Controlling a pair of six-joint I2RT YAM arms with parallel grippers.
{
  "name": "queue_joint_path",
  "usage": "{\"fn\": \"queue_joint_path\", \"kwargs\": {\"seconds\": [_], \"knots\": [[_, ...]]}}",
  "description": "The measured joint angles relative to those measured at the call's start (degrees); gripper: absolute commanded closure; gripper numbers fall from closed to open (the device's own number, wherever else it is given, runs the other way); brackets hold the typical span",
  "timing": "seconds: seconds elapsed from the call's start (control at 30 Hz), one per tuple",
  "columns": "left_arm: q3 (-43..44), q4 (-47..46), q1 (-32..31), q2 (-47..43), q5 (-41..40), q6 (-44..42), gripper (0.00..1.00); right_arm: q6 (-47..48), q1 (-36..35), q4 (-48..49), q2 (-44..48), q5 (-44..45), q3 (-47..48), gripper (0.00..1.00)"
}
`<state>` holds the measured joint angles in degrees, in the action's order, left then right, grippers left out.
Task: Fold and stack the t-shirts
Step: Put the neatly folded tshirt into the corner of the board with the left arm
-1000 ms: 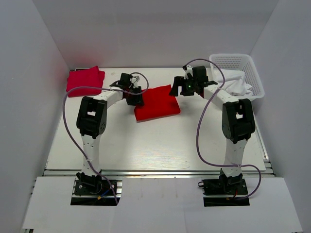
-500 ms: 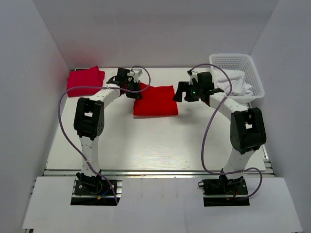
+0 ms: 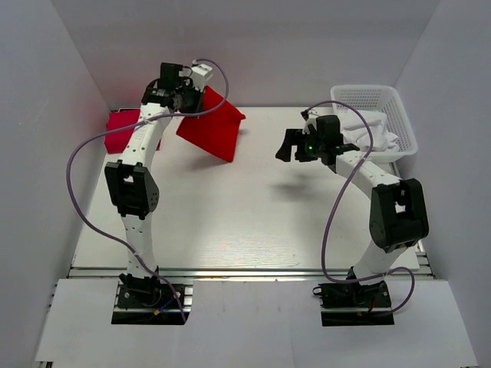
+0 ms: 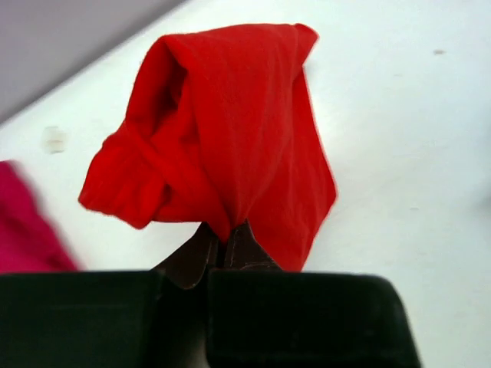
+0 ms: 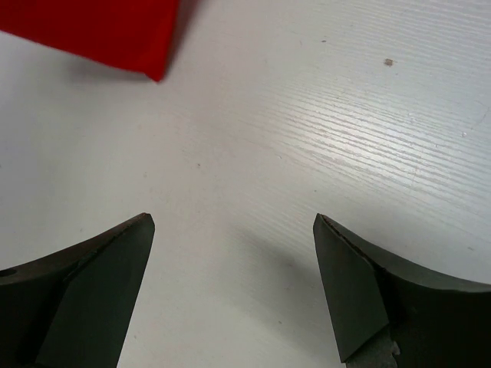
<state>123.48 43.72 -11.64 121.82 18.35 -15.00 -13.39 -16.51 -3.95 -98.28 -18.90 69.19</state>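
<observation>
My left gripper (image 3: 193, 86) is shut on the folded bright red t-shirt (image 3: 212, 126) and holds it up in the air near the back of the table; the shirt hangs down from the pinch. In the left wrist view the red shirt (image 4: 230, 130) drapes from the shut fingertips (image 4: 228, 244). The pinkish crimson t-shirt (image 3: 123, 130) lies folded at the back left corner, partly behind the left arm; its edge shows in the left wrist view (image 4: 27, 230). My right gripper (image 3: 289, 146) is open and empty above the table, right of the red shirt (image 5: 100, 31).
A white mesh basket (image 3: 383, 103) with white cloth (image 3: 372, 130) in it stands at the back right. White walls close in the table on the left, back and right.
My left gripper has lifted the red shirt off the table and carried it up and to the left. The right gripper has stayed open and barely moved.
</observation>
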Motion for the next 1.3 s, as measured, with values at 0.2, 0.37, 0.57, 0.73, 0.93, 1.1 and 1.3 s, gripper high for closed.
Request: {"fn": "queue_joint_path", "kwargs": {"seconds": [0.2,0.37,0.57,0.73,0.93,1.1,1.3], "knots": [[4.59,4.52,4.46,0.72,-4.15,-6.71,1.00,-0.17,0.00,0.28,0.83,0.79,-0.44,0.10],[4.63,5.64,8.00,2.54,-8.59,-11.17,1.00,-0.17,0.00,0.22,0.83,0.96,-0.42,0.10],[6.12,5.05,11.67,5.38,-12.33,-13.51,1.00,-0.17,0.00,0.07,0.83,1.33,-0.42,0.10],[6.12,2.36,14.25,6.51,-15.45,-13.97,1.00,-0.35,0.00,-0.13,0.83,2.03,-0.39,0.10],[6.56,-0.59,17.29,6.91,-16.72,-14.62,1.00,-1.01,0.00,-0.61,0.74,2.08,0.35,0.10],[6.95,-2.29,19.47,7.32,-16.96,-15.39,1.00,-1.38,-0.02,-0.61,0.13,2.01,1.68,0.10],[7.96,-5.33,21.79,7.54,-17.29,-15.82,1.00,-1.90,-0.09,-0.52,-1.49,1.51,3.08,0.10]]}}
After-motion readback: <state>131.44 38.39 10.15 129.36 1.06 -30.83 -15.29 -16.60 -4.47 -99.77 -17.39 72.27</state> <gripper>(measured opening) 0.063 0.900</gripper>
